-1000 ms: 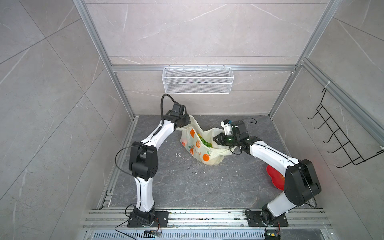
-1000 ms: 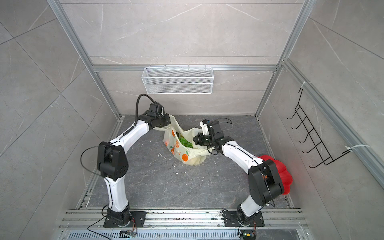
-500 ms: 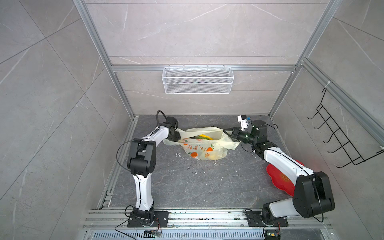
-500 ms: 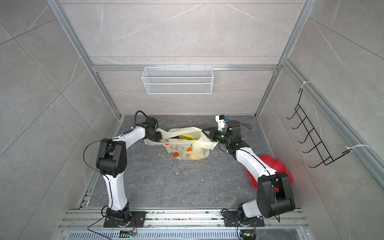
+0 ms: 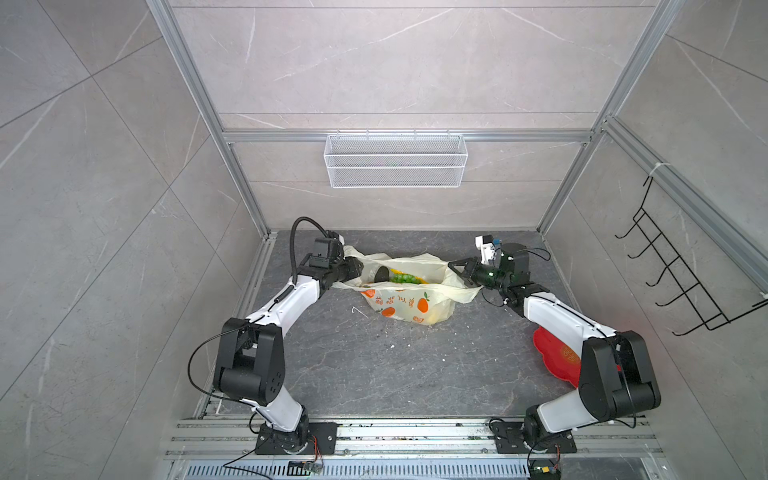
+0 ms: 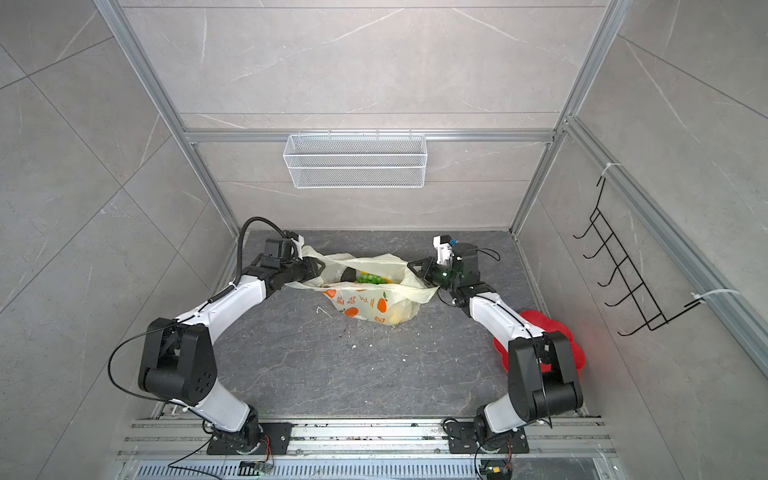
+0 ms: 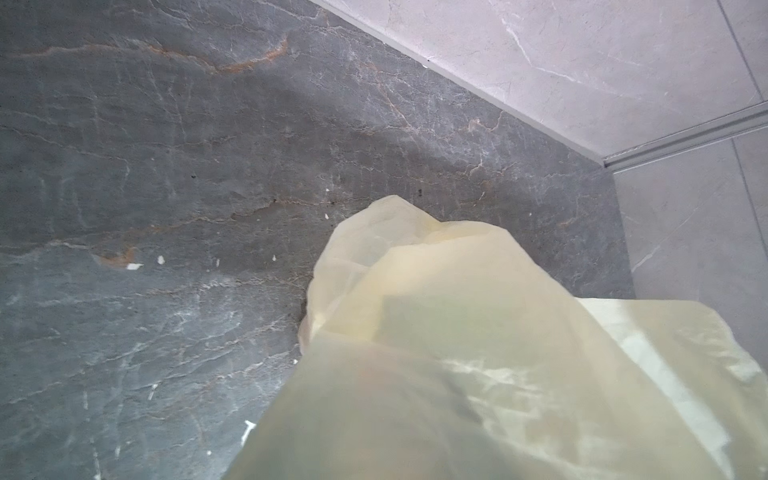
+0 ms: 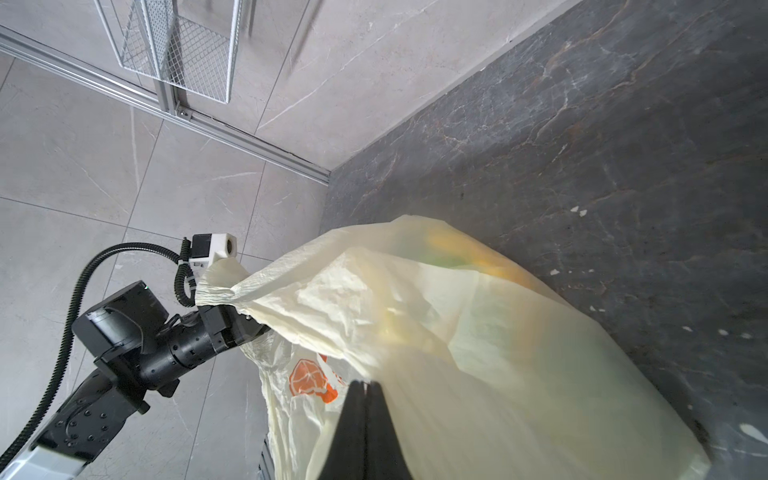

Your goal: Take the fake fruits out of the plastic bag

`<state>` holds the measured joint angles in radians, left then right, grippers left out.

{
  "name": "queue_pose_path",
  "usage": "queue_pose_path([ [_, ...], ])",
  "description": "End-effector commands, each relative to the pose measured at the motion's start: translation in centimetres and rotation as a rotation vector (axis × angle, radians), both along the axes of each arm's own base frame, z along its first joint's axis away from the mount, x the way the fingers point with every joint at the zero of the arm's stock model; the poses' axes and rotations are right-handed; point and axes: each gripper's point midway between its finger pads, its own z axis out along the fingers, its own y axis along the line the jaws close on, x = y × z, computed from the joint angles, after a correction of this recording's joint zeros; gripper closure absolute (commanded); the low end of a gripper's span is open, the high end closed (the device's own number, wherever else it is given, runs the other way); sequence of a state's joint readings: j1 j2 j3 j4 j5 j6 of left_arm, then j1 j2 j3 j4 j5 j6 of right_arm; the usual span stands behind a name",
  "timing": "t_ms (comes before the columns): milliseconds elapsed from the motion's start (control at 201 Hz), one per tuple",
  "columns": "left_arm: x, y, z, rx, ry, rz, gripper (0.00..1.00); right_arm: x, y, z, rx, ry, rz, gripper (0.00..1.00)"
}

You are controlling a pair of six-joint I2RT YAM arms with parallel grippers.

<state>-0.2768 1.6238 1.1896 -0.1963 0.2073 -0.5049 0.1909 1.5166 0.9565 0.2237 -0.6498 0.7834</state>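
**Both top views.** The plastic bag lies on the dark stone table at mid-frame, its mouth stretched wide between the two arms.

**Right tool.** The right tool, right of centre, has its fingers pressed together on the bag's right handle. In the right wrist view the two dark fingertips meet, with the pale-yellow film drawn taut from them.

**Left tool.** The left tool, left of centre, touches the bag's left handle, which bunches over its tip. Whether its fingers are spread or pinching cannot be told. In the left wrist view the plastic bag fills the lower right of the frame and hides them.

**Contents.** The fake fruits are inside the bag. A green grape bunch and a sliver of yellow show through the open mouth, with an unidentifiable dark rounded shape to their left.

**Surroundings.** A red plate lies at lower right, partly under the right arm. A white wire basket hangs on the back wall.
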Motion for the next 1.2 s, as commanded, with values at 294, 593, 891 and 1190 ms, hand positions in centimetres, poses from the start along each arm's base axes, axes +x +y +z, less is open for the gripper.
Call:
queue_pose_path([
  [294, -2.9, -2.3, 0.1, 0.240, 0.003, 0.041, 0.26, 0.1, 0.7, 2.1, -0.044, -0.053, -0.015, 1.00],
  [593, -2.8, -1.2, 0.6, 0.567, -0.040, 0.201, 0.13, -0.1, 1.6, 1.9, -0.075, -0.053, -0.014, 1.00],
  [891, -0.1, 0.5, -2.9, 0.679, 0.068, 0.294, 0.12, -0.7, 1.0, 2.2, -0.111, -0.062, -0.025, 1.00],
  [1190, 3.3, 3.5, -6.7, 0.620, 0.196, 0.296, 0.64, -0.8, -0.7, 3.2, -0.038, -0.065, -0.035, 1.00],
])
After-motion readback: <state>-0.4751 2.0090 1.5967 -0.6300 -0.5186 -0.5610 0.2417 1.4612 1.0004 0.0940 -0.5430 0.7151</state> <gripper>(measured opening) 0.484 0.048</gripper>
